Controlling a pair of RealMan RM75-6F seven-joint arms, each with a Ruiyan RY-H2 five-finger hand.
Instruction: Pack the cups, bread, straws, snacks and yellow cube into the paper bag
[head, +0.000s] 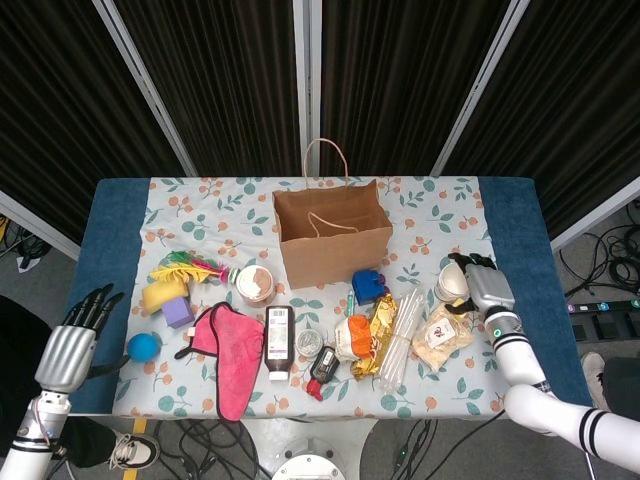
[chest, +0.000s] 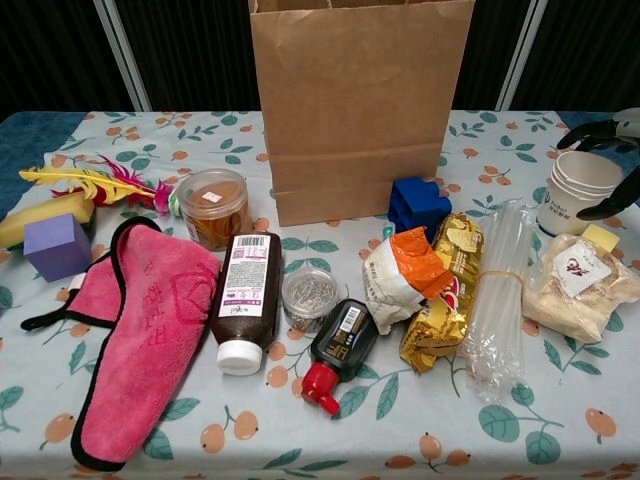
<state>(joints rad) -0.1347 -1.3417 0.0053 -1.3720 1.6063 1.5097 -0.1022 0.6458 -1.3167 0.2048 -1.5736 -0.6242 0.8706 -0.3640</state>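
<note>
Straws, clear bundle (chest: 497, 297), and bagged bread (chest: 583, 285) lie side by side. Stacked white paper cups (chest: 576, 193) stand beyond, yellow cube (chest: 600, 237) beside them. Right hand (chest: 612, 160) spread around the cups, not yet grasping; it should close squarely before lifting. Left hand (head: 72, 343) released, idle. Brown paper bag (chest: 360, 105) stands open farthest back.

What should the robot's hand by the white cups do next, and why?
Probably close the right hand around the white cups. Its fingers are spread on both sides of the stack but not yet gripping, and the cups belong in the paper bag.
</note>
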